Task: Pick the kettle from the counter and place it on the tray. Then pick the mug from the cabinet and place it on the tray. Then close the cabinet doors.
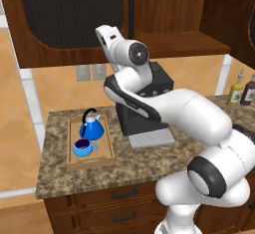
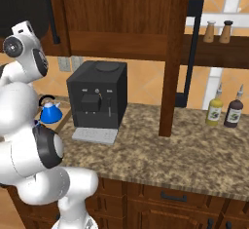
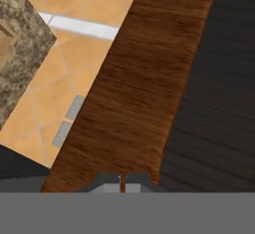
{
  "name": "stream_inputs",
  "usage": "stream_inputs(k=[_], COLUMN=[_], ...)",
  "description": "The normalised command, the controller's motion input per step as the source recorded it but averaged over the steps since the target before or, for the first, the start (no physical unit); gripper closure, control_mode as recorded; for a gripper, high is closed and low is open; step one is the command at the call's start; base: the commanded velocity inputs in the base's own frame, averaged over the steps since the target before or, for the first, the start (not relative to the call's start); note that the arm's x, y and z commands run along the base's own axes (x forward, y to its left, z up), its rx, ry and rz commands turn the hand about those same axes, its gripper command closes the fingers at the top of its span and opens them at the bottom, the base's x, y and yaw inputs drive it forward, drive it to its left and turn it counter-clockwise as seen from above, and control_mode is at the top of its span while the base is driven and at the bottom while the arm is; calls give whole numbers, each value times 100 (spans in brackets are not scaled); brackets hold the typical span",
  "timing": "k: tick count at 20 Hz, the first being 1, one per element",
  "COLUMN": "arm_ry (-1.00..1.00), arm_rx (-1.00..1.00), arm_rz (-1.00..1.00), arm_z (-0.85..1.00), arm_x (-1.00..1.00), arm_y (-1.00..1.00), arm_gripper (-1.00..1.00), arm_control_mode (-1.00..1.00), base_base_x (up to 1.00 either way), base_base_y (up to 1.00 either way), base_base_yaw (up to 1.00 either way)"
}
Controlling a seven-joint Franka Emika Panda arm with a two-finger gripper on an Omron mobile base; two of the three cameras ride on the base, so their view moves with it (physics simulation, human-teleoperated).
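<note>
hand (image 3: 122, 187): closed, empty, right against dark-brown wooden cabinet door (image 3: 129, 88) | glossy blue conical kettle (image 1: 92, 126), squat bright-blue mug (image 1: 82, 148): both on light-wood rectangular tray (image 1: 107, 148), on speckled granite surface (image 1: 149, 161)

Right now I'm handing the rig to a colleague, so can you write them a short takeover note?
Hand: shut, holding nothing visible, its tips against the wooden frame of a cabinet door.
Kettle and mug: both on the tray on the counter.
Done: both items placed.
Left: closing the cabinet doors; the right door stands open, edge-on over the counter.
</note>
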Motion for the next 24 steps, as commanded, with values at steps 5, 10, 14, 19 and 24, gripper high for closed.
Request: stream_inputs(k=[5, 10, 14, 19, 24], arm_ry=[1, -3, -5, 4, 2], arm_rx=[-2, 0, 0, 0, 0], arm_rz=[1, -1, -2, -7, -1], arm_z=[-19, 0, 0, 0, -1], arm_x=[20, -68, -100, -100, -54], arm_y=[0, 0, -6, -40, -51], arm_gripper=[100, 100, 100, 100, 100], arm_control_mode=[-100, -100, -100, -100, -100], base_base_x=[0, 0, 0, 0, 0], base_base_y=[0, 0, 0, 0, 0], base_base_yaw=[0, 0, 0, 0, 0])
